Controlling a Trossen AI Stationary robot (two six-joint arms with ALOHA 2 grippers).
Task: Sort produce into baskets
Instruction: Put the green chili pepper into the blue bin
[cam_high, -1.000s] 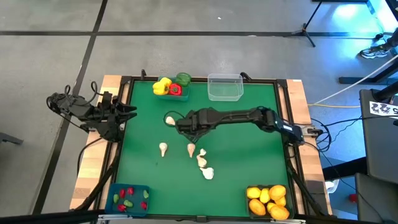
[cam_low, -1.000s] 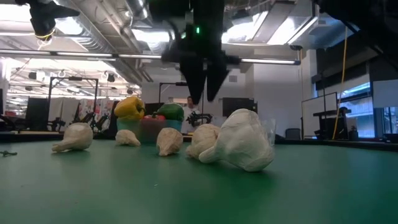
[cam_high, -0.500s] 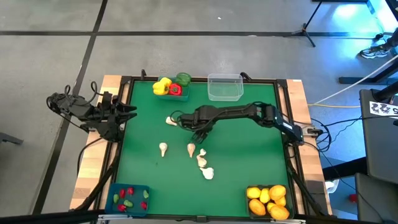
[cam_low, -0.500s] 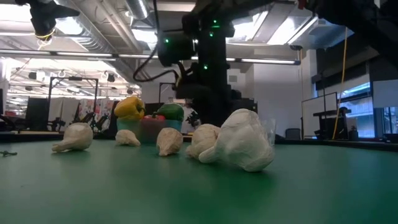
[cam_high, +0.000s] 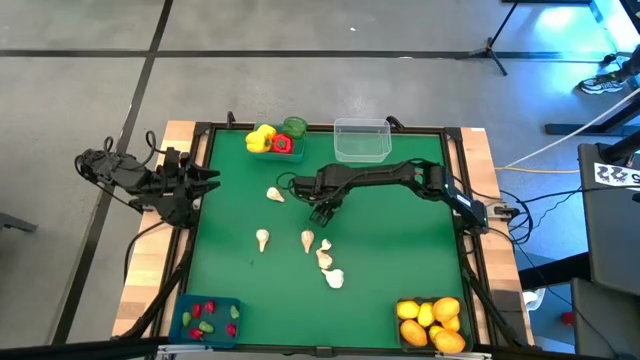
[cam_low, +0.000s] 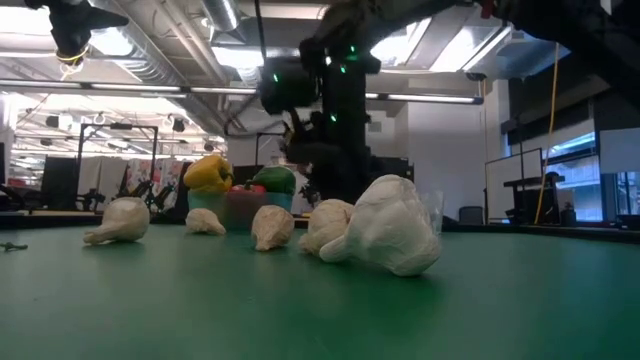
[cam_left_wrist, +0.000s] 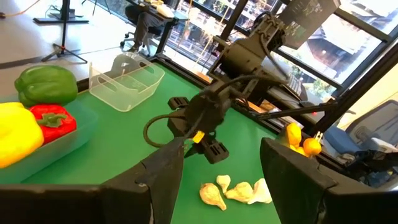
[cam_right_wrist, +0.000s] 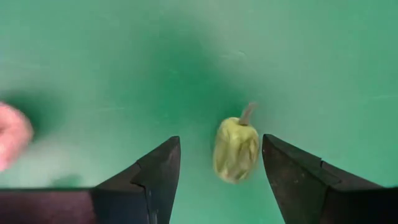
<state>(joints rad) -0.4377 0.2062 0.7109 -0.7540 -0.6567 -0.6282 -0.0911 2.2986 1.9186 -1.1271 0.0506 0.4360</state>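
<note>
High view: the right gripper hangs over the mat centre, empty, and 6 garlic bulbs lie loose; the nearest one lies just nearer to the camera side. The left gripper waits at the left edge.

Right wrist view: the jaws stand apart, with one small pepper between the fingers, its stem pointing away from the gripper.

Left wrist view: its fingers are apart, holding nothing.
</note>
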